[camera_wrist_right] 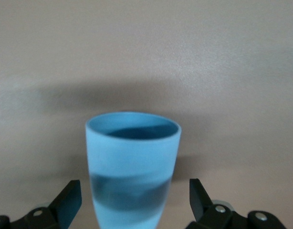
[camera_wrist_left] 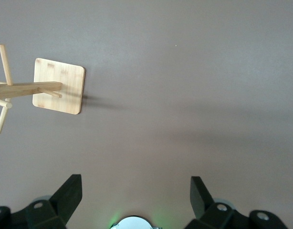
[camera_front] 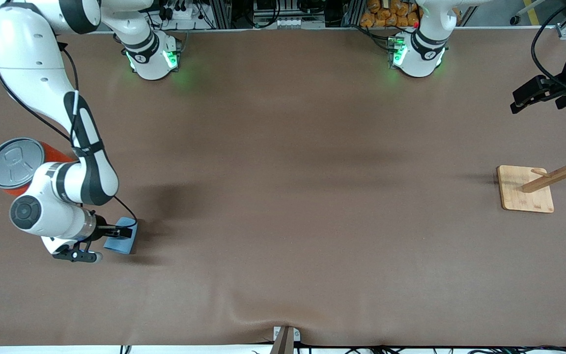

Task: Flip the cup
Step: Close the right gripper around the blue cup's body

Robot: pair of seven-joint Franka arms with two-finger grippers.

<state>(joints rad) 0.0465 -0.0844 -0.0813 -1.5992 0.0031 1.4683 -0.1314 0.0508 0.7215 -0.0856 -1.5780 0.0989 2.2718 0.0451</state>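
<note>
The light-blue cup (camera_front: 124,241) (camera_wrist_right: 132,148) lies on its side on the brown table, near the right arm's end. Its darker mouth faces the table's front edge. My right gripper (camera_front: 115,233) (camera_wrist_right: 135,191) is down at the cup's narrow base, open, with one finger on each side of the cup body. Neither of its fingers (camera_wrist_right: 70,196) touches the cup; a gap shows on each side. My left gripper (camera_front: 533,96) (camera_wrist_left: 136,187) waits open and empty, high over the left arm's end of the table.
A large orange can with a grey lid (camera_front: 15,164) stands beside the right arm's forearm, farther from the front camera than the cup. A wooden peg rack on a square base (camera_front: 526,189) (camera_wrist_left: 59,86) stands at the left arm's end.
</note>
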